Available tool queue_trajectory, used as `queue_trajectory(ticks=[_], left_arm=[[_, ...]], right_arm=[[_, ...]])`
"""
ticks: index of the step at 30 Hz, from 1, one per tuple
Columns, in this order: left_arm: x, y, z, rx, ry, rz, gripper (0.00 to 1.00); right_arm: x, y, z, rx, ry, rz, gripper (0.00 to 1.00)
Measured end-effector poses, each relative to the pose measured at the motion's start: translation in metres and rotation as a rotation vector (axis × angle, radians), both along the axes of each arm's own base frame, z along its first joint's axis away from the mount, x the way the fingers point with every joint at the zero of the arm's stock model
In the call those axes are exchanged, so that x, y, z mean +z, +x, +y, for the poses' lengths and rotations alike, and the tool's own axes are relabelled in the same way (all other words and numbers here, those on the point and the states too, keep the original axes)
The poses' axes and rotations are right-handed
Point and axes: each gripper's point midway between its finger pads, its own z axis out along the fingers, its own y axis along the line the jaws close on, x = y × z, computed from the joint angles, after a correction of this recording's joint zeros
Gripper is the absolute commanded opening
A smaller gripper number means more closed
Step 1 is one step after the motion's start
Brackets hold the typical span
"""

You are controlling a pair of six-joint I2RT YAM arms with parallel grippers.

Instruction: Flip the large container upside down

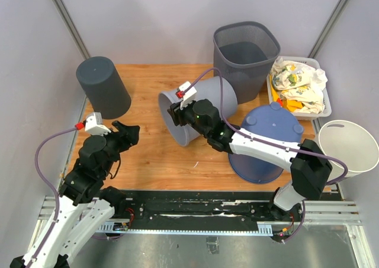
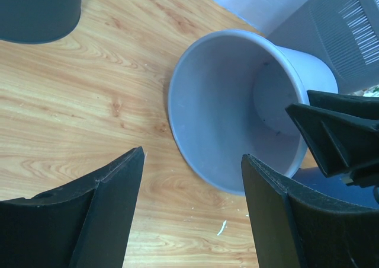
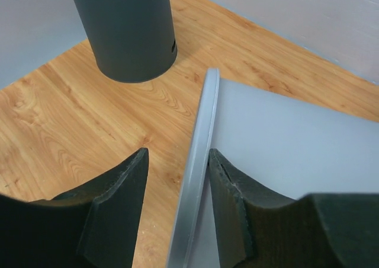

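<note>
My right gripper [image 3: 177, 158], jaws apart, is straddling the rim [image 3: 204, 125] of the sideways container [image 1: 207, 102], mouth facing my spread left gripper [image 2: 193, 153].

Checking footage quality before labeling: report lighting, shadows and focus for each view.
Top external: even, diffuse light, sharp throughout, only soft shadows beside the light grey bin. Left wrist: bin interior sharp and mildly shaded; its own fingers dark, nearly featureless. Right wrist: the bin softens nearest the lens; no glare.

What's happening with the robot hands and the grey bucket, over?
Left gripper open, empty. Right gripper straddles rim of light grey bucket, not clamped. Bucket on its side, not flipped. Dark bin stands apart.
</note>
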Motion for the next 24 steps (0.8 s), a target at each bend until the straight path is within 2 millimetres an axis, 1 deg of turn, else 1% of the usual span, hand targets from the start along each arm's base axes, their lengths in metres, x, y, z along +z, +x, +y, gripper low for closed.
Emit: queue_trajectory(ticks=[2,4,6,7,11,12,14,20,24], left_arm=[[0.003,-0.001,0.001,0.001,-0.002,-0.005,0.72],[0.009,-0.002,0.002,0.003,-0.005,-0.012,0.72],[0.014,-0.003,0.002,0.004,-0.010,-0.022,0.72],[0.016,-0.004,0.003,0.005,-0.012,-0.026,0.72],[0.019,-0.006,0.005,0.011,-0.010,-0.027,0.72],[0.019,-0.007,0.006,0.012,-0.009,-0.026,0.72],[0.020,-0.009,0.008,0.015,-0.007,-0.024,0.72],[0.033,-0.016,0.013,0.025,-0.015,-0.049,0.72],[0.031,-0.018,0.017,0.037,-0.008,-0.041,0.74]], right_arm=[[-0.001,0.003,0.002,-0.006,-0.004,-0.008,0.40],[0.000,0.005,0.002,-0.013,-0.002,-0.017,0.32],[0.000,0.005,0.001,-0.013,-0.005,-0.021,0.26],[0.000,0.005,0.002,-0.012,-0.005,-0.023,0.23],[0.000,0.007,0.004,-0.013,0.000,-0.025,0.03],[0.000,0.007,0.005,-0.013,0.001,-0.025,0.01],[0.001,0.009,0.007,-0.013,0.000,-0.026,0.01],[-0.001,0.013,0.015,-0.011,-0.021,-0.040,0.01],[-0.001,0.013,0.022,-0.022,-0.062,-0.073,0.01]])
